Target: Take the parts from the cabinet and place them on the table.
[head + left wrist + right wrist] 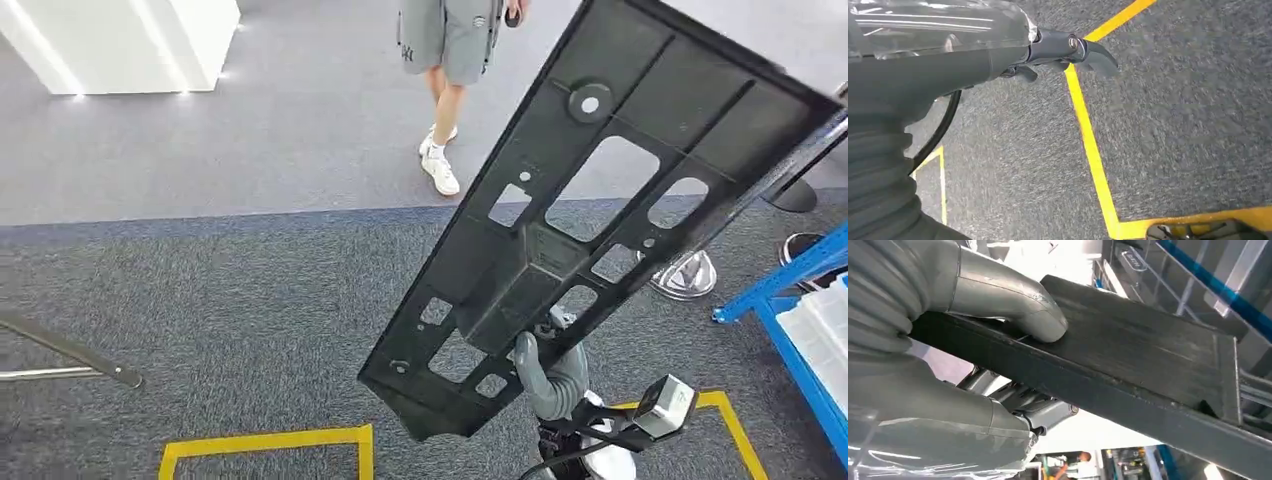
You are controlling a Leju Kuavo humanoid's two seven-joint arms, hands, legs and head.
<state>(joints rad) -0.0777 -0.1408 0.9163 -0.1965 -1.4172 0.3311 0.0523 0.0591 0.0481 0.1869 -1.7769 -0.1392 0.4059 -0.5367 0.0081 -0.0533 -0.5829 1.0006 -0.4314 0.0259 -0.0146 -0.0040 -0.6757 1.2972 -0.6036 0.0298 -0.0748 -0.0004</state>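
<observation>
The right hand (545, 365) is clamped on the large flat black moulded plastic panel with rectangular cut-outs (590, 200). It grips near the panel's lower end. In the right wrist view the thick grey thumb (1013, 300) presses on one face of the panel (1128, 355) while the darker fingers (1043, 410) close under the opposite face, so the part is pinched through its thickness. The panel is carried in the air, tilted, its long axis rising up and away to the robot's right, clear of the grey carpeted floor (220, 290). This low grip leaves most of the length overhanging; the judgement is that the tilt keeps the far end above the blue metal shelving frame (790, 290) standing on the right.

The left hand (1068, 52) hangs over the carpet beside a yellow tape line (1088, 135); it holds nothing and its fingers are open.

A person in grey shorts and white trainers (445, 60) stands further off on the floor. No desk is seen, so the placing step is judged not yet done. Risk noted: the panel may pivot in the hand.
</observation>
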